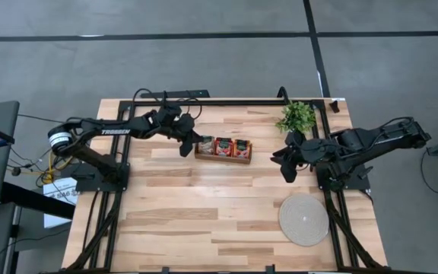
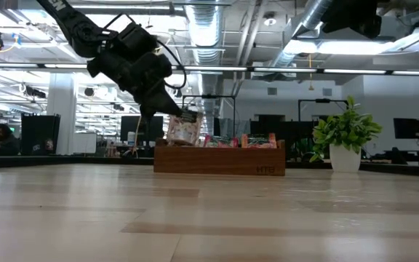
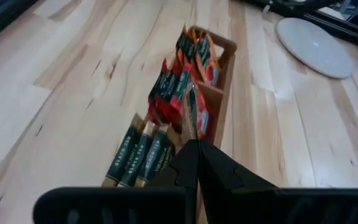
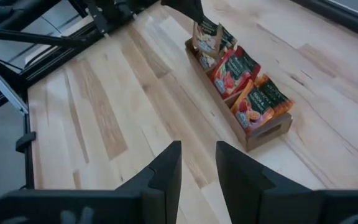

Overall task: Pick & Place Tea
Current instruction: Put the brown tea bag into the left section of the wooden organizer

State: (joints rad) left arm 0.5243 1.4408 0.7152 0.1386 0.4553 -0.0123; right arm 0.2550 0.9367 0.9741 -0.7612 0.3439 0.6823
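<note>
Wooden narrow tea tray [image 1: 243, 160] sits mid-table, bare boards all round. Left gripper [image 1: 188, 148] pinches a pale square tea sachet [image 2: 183, 129] above its left end; right gripper [image 1: 287, 169] waits, jaws parted, empty, near the green potted plant [image 1: 296, 116]

Grey floor [image 1: 204, 61]; ceiling ducts [image 2: 318, 14], office desks.

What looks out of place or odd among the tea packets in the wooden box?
One pale sachet hangs above the left end of the wooden box, pinched by the left tool. The other sachets sit inside; nothing is spilled.
</note>
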